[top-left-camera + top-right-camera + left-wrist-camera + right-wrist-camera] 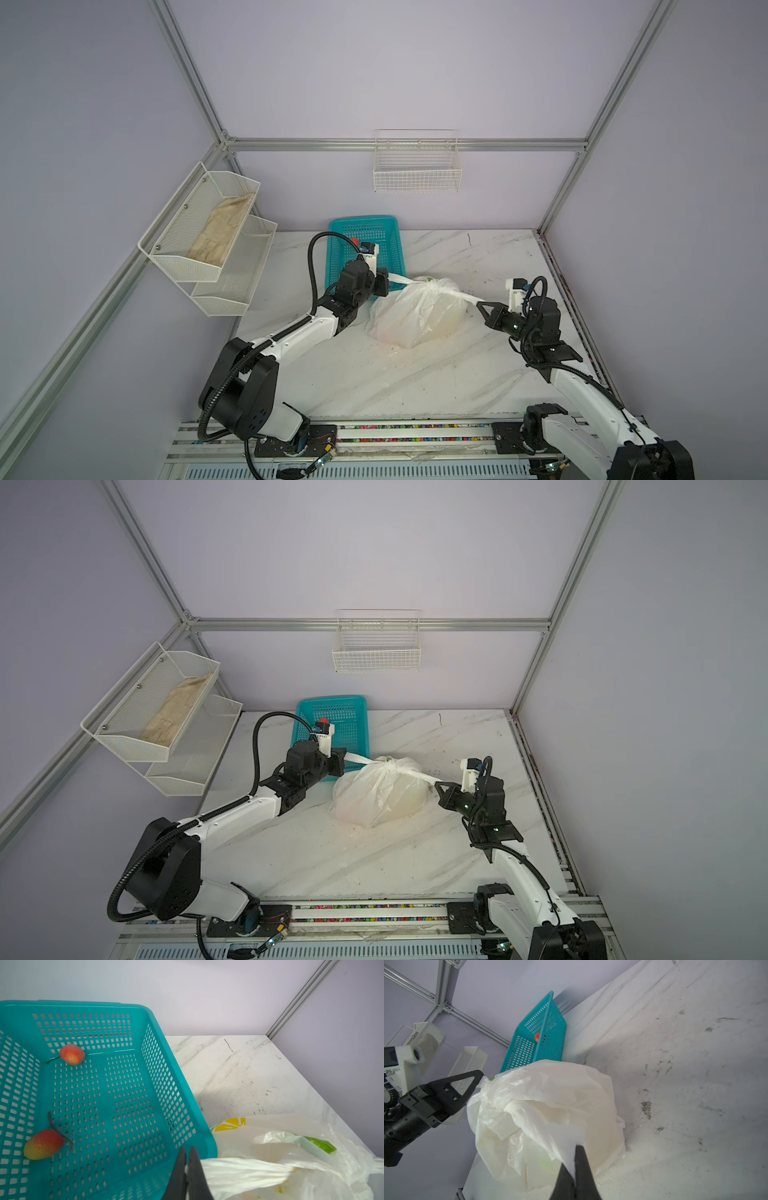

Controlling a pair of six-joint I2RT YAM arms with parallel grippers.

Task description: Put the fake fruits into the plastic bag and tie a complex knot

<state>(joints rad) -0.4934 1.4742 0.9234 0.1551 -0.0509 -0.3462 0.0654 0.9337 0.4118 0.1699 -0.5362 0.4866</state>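
Plastic bag (419, 320) sat beside the teal basket (374, 232), left gripper (384, 282) and right gripper (480, 305) each pinching it tight on either side of the knot (428, 284); two fake fruits (72, 1054) lay in the basket.

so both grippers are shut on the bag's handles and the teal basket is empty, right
Not empty: the left wrist view shows two fake fruits lying in the teal basket. The left gripper and right gripper are indeed shut on the handles of the plastic bag.
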